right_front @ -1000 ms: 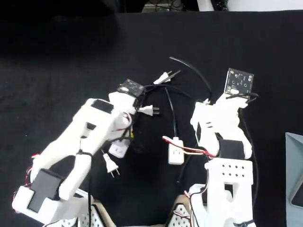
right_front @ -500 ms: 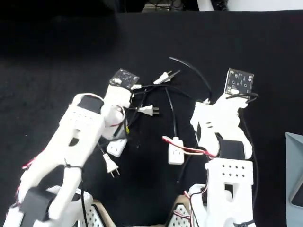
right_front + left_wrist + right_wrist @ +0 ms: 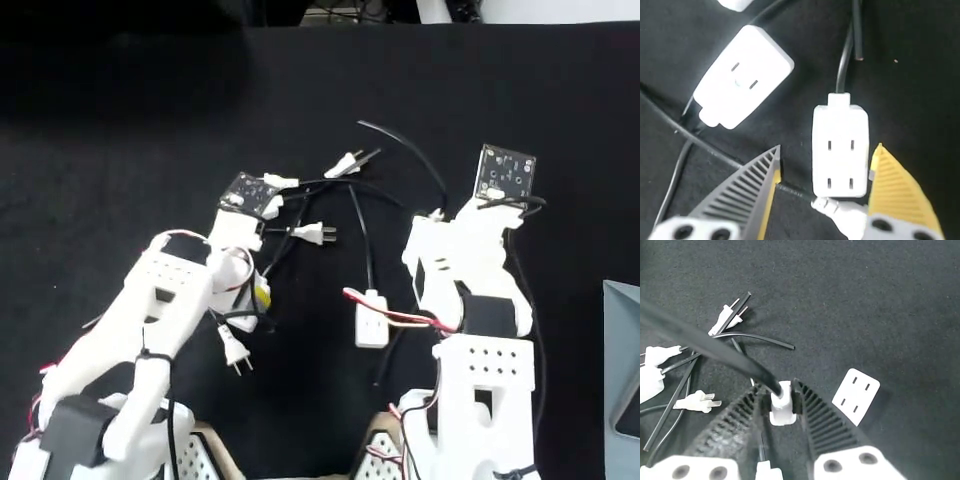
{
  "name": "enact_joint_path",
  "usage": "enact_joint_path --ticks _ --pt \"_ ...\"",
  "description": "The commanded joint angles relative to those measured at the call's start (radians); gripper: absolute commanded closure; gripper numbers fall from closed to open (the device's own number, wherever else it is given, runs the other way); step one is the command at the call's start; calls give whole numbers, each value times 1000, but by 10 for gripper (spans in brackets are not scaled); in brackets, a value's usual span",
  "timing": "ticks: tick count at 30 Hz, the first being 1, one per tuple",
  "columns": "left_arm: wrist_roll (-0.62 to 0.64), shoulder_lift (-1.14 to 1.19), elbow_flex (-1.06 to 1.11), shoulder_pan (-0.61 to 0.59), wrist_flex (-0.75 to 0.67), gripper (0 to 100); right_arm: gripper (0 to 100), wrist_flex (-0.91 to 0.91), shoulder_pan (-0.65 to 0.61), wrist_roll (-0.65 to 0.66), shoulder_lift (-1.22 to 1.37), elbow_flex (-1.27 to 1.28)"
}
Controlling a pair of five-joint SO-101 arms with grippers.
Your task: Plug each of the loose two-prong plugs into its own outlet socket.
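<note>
Change: left gripper has opened wider.
Left gripper (image 3: 828, 148): spread astride outlet socket (image 3: 840, 131), apparently to brace it.
Right gripper (image 3: 776, 386): pinching plug (image 3: 780, 410), poised for insertion.

Black cloth over the table (image 3: 120, 120), and it's a real tangle out there. Far centre, a white plug (image 3: 347, 160) lies flat, prongs aimed right and away. Just nearer, a second plug (image 3: 312, 234), prongs pointing right. Near left, a third plug (image 3: 234, 351), prongs toward the near edge. Centre, a white outlet socket (image 3: 371, 322) on the cloth; left of it, a four-slot socket (image 3: 840, 150), slots up. Black cords (image 3: 365, 240) snake between them.
</note>
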Motion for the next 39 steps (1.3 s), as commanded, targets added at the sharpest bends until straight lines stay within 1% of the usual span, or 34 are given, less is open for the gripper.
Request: enact_joint_path --ticks 1,5,10,14,18,24,26,28,32,35,39 --pt "5 49 24 -5 -117 730 984 -12 6 -2 -21 -70" --pt "-2 89 18 45 -144 809 984 -12 6 -2 -21 -68" --pt "-2 87 5 177 -146 888 984 -12 6 -2 -21 -68" --pt "-2 87 -33 283 -144 928 984 -12 9 -2 -21 -68" --pt "-2 87 -79 340 -135 938 984 -12 14 -2 -21 -71" --pt "-5 84 -101 344 -135 938 984 -12 14 -2 -21 -73" --pt "-8 48 -110 334 -123 938 984 -12 14 -2 -21 -73" --pt "-38 -20 -122 334 -80 938 984 -14 15 -2 -21 -73" --pt "-51 -209 -174 332 34 938 985 -15 15 -2 -21 -73" --pt "-51 -342 -222 294 87 938 985 -17 15 -2 -21 -74" --pt "-51 -437 -245 199 98 938 985 -17 15 -2 -21 -74"
